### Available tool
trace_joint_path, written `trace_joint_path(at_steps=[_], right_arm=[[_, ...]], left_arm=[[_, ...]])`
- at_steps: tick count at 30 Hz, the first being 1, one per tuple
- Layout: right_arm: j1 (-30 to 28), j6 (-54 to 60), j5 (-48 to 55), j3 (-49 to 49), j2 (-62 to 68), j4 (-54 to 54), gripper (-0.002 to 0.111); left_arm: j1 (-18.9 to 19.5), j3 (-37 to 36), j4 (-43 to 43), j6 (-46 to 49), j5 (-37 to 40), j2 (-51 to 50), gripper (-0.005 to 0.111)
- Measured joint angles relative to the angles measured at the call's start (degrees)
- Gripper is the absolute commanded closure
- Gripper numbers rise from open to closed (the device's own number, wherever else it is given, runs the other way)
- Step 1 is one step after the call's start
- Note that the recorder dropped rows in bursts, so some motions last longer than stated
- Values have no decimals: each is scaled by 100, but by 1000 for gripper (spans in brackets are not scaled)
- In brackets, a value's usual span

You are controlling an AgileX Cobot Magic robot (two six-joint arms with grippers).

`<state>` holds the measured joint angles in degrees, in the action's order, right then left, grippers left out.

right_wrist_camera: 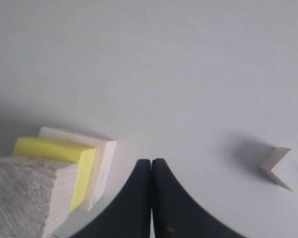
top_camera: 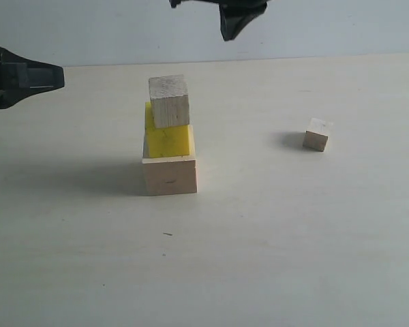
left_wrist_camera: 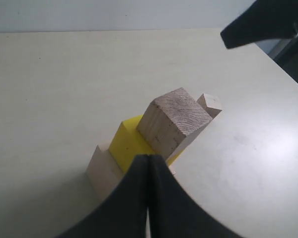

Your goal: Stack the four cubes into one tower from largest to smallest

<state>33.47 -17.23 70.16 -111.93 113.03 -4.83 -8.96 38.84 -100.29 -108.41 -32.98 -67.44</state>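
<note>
- Small wood cube sits alone on the table, well apart, right of the three-cube stack.
- Right gripper is nearer, hanging high, clenched on nothing; must open first.
- Left gripper also clenched, empty.

No text, label, brand, number or sign can be read in any view. The large cube has a tiny dark mark on its front face, too small to tell whether it is writing. A similar dark speck lies on the table at 6 o'clock from that cube, also unreadable.
</note>
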Motion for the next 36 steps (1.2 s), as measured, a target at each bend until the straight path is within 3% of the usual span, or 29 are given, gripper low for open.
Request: trace_joint_path(at_steps=[12, 20, 36], right_arm=[[-10, 326, 6, 838, 0, 975, 108], [-10, 705, 6, 852, 0, 1673, 108], [-10, 973, -16, 852, 0, 2073, 108]], left_arm=[[0, 0, 0, 0, 92, -10, 107], [0, 0, 0, 0, 92, -34, 107], [0, 0, 0, 0, 95, -34, 107]])
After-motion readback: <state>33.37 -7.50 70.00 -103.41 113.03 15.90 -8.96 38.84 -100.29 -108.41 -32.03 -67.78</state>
